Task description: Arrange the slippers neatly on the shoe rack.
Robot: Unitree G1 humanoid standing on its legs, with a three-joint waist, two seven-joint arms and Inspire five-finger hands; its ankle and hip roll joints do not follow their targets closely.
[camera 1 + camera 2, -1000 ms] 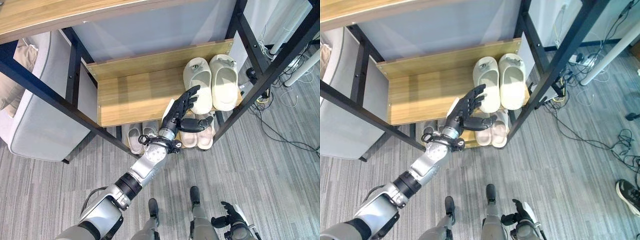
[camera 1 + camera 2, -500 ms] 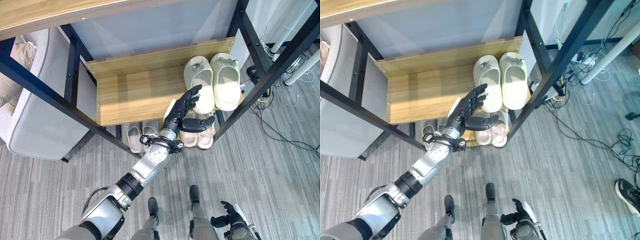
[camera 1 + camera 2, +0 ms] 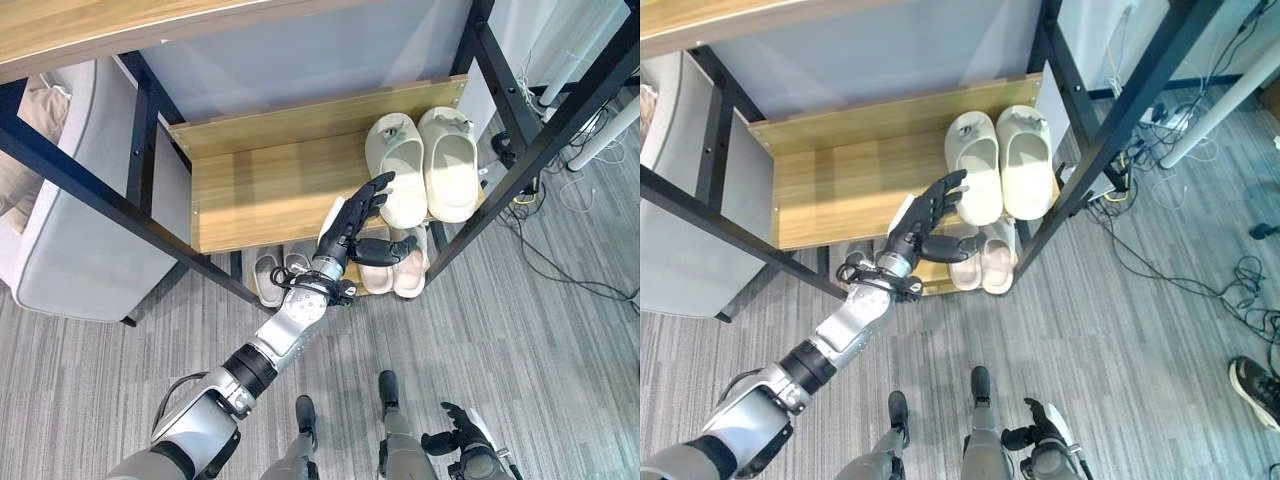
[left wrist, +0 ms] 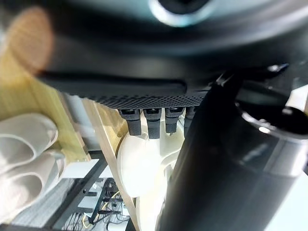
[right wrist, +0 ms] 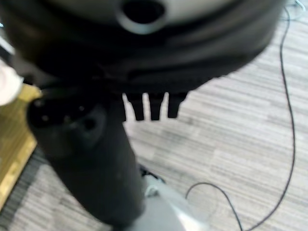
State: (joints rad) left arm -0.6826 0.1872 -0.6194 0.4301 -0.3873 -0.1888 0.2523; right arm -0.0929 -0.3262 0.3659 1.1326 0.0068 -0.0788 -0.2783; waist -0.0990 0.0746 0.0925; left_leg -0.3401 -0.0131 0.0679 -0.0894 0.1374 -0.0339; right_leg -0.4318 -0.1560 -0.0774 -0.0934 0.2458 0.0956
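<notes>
1. A grey upholstered seat (image 3: pixel 70 230) is sitting at the far left, beside the black frame of the shoe rack (image 3: pixel 290 185).
2. A pair of grey slippers (image 3: pixel 272 272) is resting on the rack's lowest level, partly showing under the wooden shelf.
3. The left hand (image 3: pixel 352 222) is reaching in over the front edge of the wooden shelf, its fingers straight and spread apart — its fingertips (image 3: pixel 381 183) are lying at the near edge of the cream slippers (image 3: pixel 422 165), though whether they are touching cannot be told. The thumb is sticking out sideways over the lower level, and the hand is gripping nothing.
4. The cream slippers are standing side by side at the right end of the wooden shelf, toes pointing to the back.
5. A pair of pale pink slippers (image 3: pixel 398 272) is sitting on the lowest level, directly below the cream pair and partly behind the left hand.
6. The right hand (image 3: pixel 462 432) is hanging low over the grey floor (image 3: pixel 560 360) at the bottom right — fingers loosely extended, holding nothing.
</notes>
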